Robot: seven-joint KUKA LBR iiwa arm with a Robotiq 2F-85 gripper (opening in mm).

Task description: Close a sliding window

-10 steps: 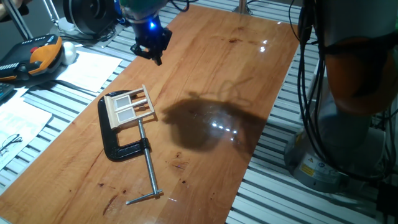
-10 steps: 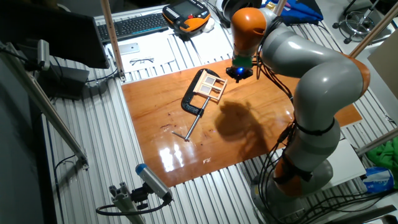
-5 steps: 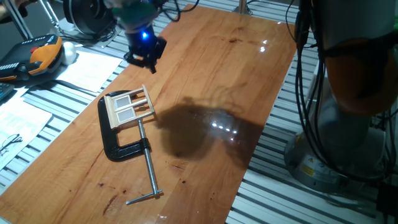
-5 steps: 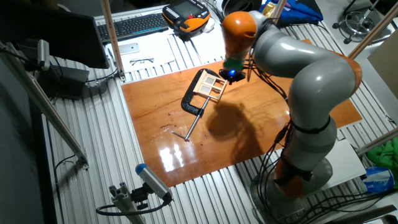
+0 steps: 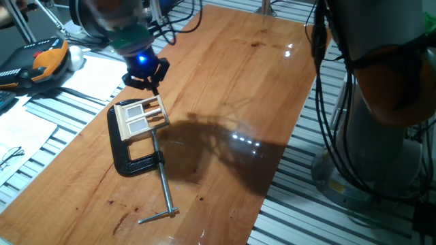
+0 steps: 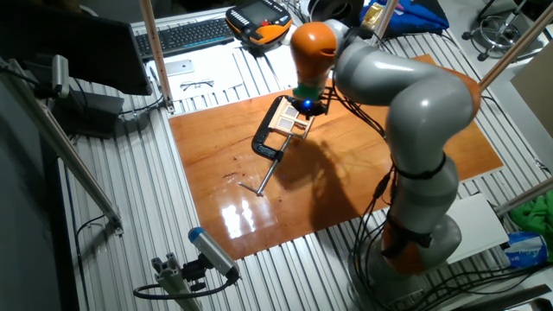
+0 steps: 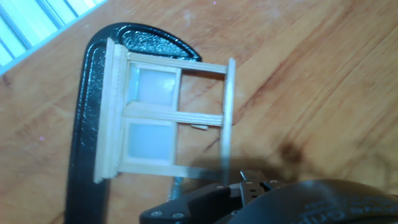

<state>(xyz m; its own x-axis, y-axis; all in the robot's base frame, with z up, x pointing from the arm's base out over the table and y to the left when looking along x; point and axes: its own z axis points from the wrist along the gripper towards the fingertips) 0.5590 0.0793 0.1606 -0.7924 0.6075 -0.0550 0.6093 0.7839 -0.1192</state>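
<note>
Position: the sliding window (image 5: 141, 114) lies flat on the wooden worktop (image 5: 225, 82), held in the black C-clamp (image 5: 129, 156), whose long screw points toward the near edge. The tool (image 5: 144, 73) hangs just above and beside the window's far end. The gripper is fully shut; nothing is seen in its hold.

Handling: the window (image 7: 163, 118) appears to be light, thin wood with slender rails, likely stiff but fragile. The clamp should resist a push, so no hold on the frame is needed. Contact is best made on the outer cross rail (image 7: 228, 112) of the extended sash, pressing it toward the two pale panes along the rails.

Markings: no legible writing or brand is visible on the window or clamp.
</note>
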